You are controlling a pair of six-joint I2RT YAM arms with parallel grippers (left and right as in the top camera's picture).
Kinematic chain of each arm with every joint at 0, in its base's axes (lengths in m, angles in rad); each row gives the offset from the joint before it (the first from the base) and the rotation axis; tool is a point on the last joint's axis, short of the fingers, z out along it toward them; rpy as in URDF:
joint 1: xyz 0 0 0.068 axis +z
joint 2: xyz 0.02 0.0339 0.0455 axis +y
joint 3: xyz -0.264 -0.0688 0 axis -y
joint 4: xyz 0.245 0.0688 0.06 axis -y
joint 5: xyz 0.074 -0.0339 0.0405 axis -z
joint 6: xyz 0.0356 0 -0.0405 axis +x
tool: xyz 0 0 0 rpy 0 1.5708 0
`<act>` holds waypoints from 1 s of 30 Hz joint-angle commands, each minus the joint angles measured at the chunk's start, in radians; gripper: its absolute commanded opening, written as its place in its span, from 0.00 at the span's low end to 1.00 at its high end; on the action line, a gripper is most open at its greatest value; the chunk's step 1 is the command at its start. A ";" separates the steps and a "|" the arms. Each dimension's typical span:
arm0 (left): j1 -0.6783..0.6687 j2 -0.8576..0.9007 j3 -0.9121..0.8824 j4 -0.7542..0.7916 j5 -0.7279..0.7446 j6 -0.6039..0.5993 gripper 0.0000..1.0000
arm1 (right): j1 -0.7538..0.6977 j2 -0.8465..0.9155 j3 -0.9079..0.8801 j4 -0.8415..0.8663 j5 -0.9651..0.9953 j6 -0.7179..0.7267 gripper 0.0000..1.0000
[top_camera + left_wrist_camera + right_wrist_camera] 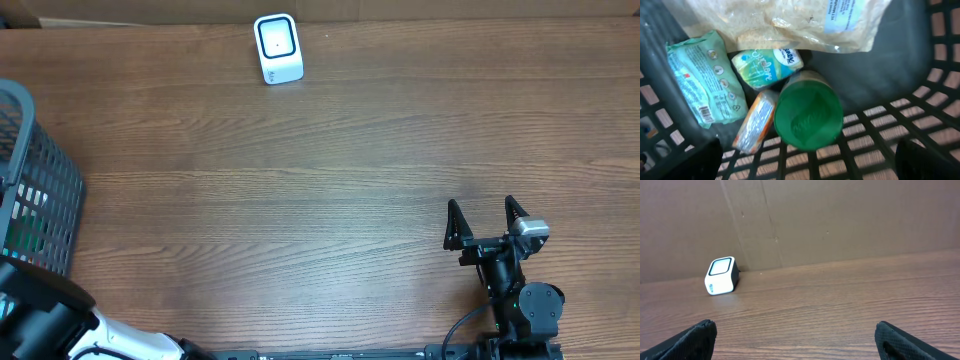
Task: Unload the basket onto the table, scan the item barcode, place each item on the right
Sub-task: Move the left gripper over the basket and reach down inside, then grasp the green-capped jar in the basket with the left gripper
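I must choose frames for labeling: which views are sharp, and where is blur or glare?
Left wrist: soft, the lid and packets blurred, the bag pale from glare. Right wrist: scanner sharp, light even. Overhead: sharp, scanner face bright, table without glare.

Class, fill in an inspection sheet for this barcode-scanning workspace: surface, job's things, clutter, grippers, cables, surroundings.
Surface: wooden table, brown grain.
Job's things: white scanner at the far edge; dark basket at the left, holding a green-lidded jar, teal packet, small pouch, orange-edged packet and clear bag of grains.
Clutter: nothing seen.
Grippers: left gripper open over the basket's contents, holding nothing; right gripper open and empty above the table.
Cables: black cable by the right arm's base.
Surroundings: cardboard wall behind the table.
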 commanded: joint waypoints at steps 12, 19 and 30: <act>-0.002 0.021 -0.174 0.165 0.053 0.089 0.99 | 0.004 -0.011 -0.012 0.005 0.009 -0.001 1.00; -0.002 0.021 -0.268 0.239 0.055 0.092 0.98 | 0.004 -0.011 -0.012 0.005 0.008 -0.001 1.00; -0.002 0.021 -0.326 0.283 0.056 0.092 0.80 | 0.004 -0.011 -0.012 0.005 0.009 -0.001 1.00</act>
